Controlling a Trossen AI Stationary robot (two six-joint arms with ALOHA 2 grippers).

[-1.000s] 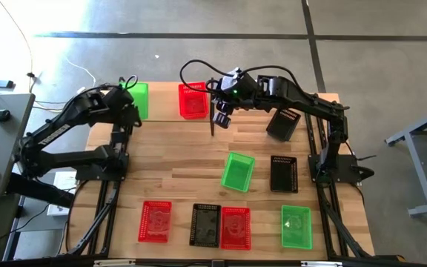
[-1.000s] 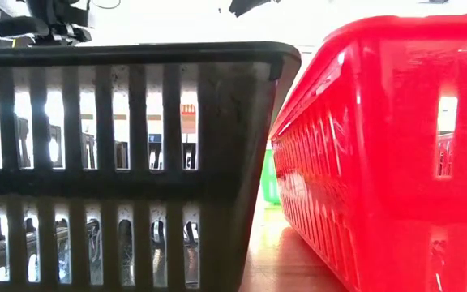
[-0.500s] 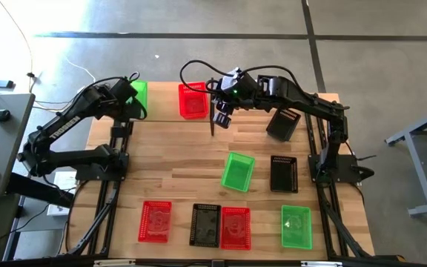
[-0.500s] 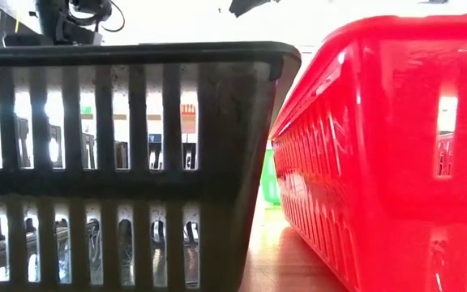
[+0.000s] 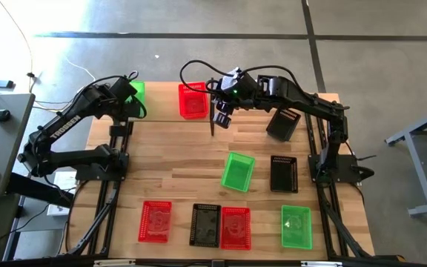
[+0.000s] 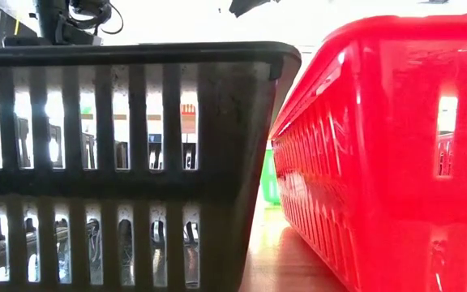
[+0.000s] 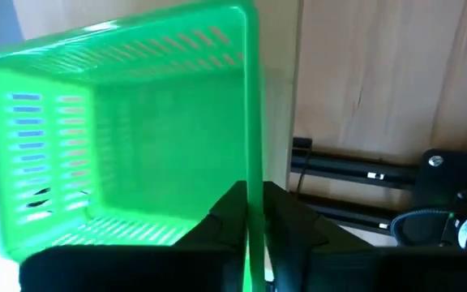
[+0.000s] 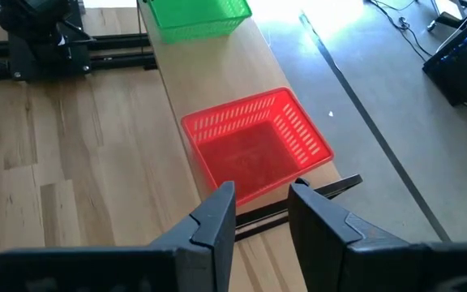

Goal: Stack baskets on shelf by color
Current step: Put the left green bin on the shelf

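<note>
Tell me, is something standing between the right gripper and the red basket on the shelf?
A black bar does. In the right wrist view the right gripper has its fingers apart, just short of the red basket; the black bar lies between them. The green basket stands farther along.

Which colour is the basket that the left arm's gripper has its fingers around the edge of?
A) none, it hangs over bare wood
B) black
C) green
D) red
C. In the left wrist view the left gripper has a finger on each side of the side wall of the green basket; from above, that arm reaches to the green basket at the table's far left corner.
</note>
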